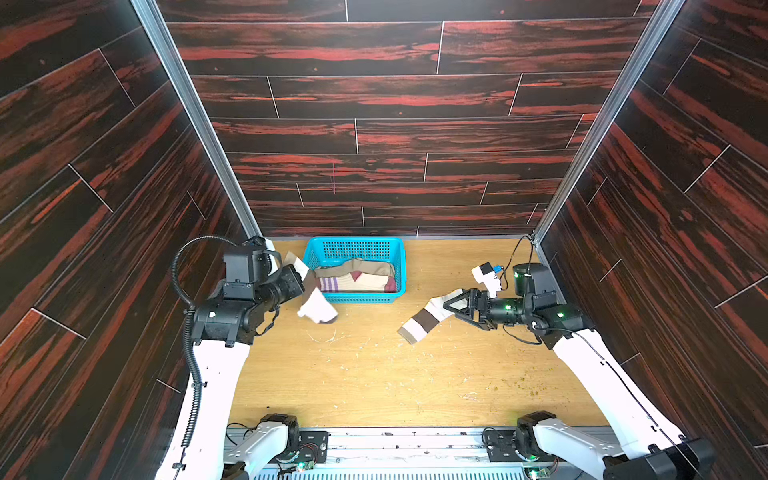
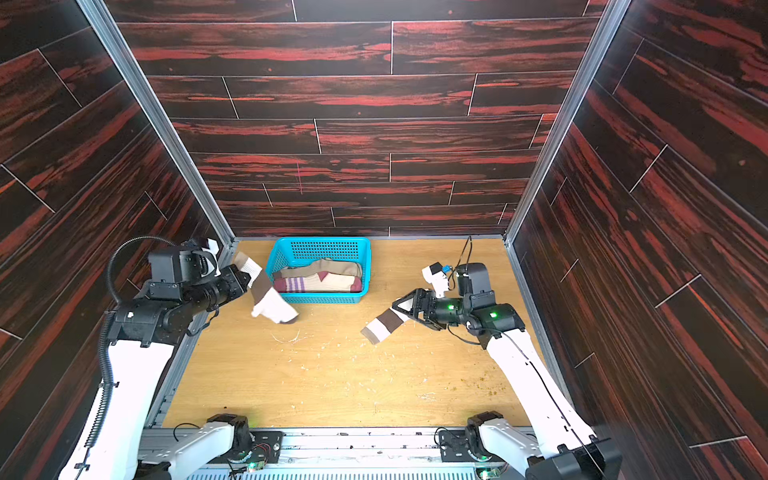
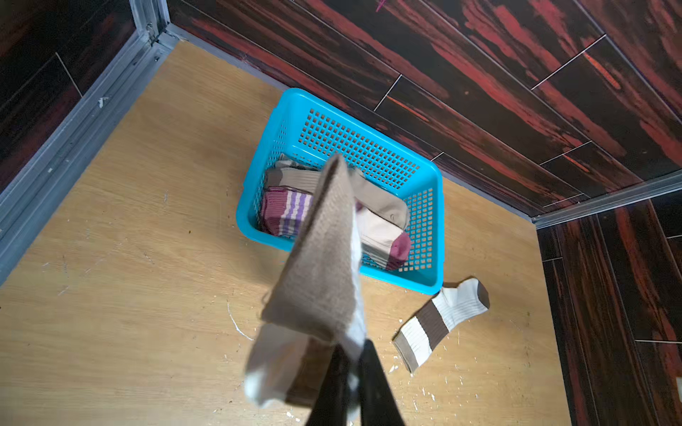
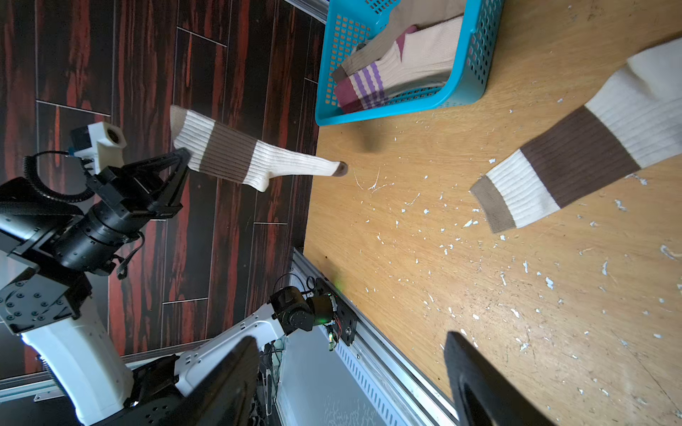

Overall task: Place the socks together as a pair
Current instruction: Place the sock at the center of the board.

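Observation:
A white sock with brown bands (image 1: 318, 305) (image 2: 270, 303) hangs in the air just left of the blue basket, its toe low over the table. My left gripper (image 1: 302, 274) (image 3: 356, 354) is shut on its cuff end; the right wrist view shows this sock (image 4: 236, 155) stretched out from the left gripper (image 4: 184, 158). Its matching sock (image 1: 426, 322) (image 2: 386, 324) (image 3: 439, 321) (image 4: 575, 162) lies flat on the table right of the basket. My right gripper (image 1: 451, 305) (image 4: 350, 337) hovers over that sock's foot end, open, with nothing between its fingers.
The blue basket (image 1: 402, 266) (image 3: 439, 206) stands against the back wall and holds a maroon-beige sock with purple stripes (image 1: 353, 284) and tan socks (image 1: 365, 266). Dark wood-look walls close in three sides. White scuffs and crumbs dot the wooden tabletop (image 1: 374, 374).

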